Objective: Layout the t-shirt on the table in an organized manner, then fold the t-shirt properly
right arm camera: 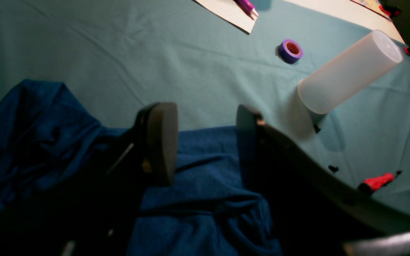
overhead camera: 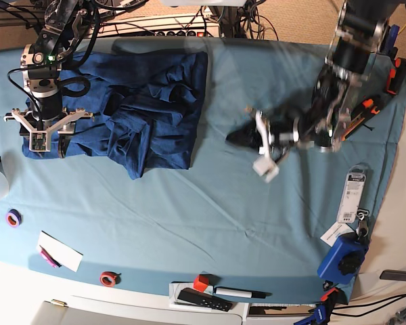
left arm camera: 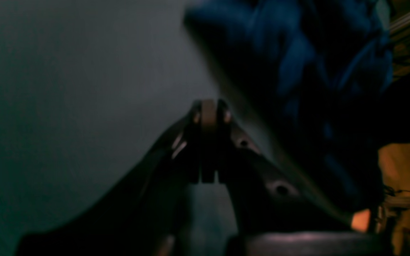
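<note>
While right pincer gapes over wrinkled knit t-shirt, left pincer clenched empty.

My left wrist view is dark and blurred; the t-shirt is only a smeared blue mass cut off at the top. In my right wrist view it runs off the left and bottom edges, partly hidden behind the right tool.

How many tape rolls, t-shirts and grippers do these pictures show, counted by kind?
tape rolls: 2, purple tape roll and red tape roll
t-shirt: 1
grippers: 2, left gripper and right gripper
Total: 5
</note>
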You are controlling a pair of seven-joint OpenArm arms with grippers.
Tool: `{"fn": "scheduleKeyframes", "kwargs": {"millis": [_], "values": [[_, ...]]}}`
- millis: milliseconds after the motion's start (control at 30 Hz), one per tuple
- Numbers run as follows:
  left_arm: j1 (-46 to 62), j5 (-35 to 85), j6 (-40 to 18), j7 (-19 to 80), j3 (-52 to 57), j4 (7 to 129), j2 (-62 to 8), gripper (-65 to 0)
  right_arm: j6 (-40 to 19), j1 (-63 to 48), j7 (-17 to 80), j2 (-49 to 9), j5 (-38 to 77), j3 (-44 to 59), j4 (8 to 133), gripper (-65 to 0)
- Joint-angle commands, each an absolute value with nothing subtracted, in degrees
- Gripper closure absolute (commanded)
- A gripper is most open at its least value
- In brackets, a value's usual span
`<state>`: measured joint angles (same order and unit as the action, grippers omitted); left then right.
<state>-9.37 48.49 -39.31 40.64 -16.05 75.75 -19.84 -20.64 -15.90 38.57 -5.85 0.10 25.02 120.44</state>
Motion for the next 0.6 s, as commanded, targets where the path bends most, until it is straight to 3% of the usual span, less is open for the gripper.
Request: {"fn": "scheduleKeyframes", "kwargs": {"millis": [0, 200, 333, 567], "values": [[-10.11, 50.17, -40.0, 39.13, -15.88, 76.82, -19.53, 0.0, -20.34, -15.49, 36.99, -6.55, 0.4, 25.19, 121.38, -26.9], [-7.4, 51.72, -40.0, 44.62, -15.97, 80.9, -15.9, 0.0, -20.12, -15.2, 36.82, -8.4, -1.63, 25.23, 121.38, -26.9], [-6.37, 53.32, -40.0, 48.47, -15.99, 87.24, -12.8, 0.0, -16.91, -15.22, 37.71, -11.4, -7.64, 25.26, 121.38, -26.9], [-5.72, 40.56, -40.0, 44.93, -15.99, 88.88, -9.21, 0.0, -15.16, -15.25, 39.09, -12.84, -11.66, 28.1, 121.38, -26.9]]}}
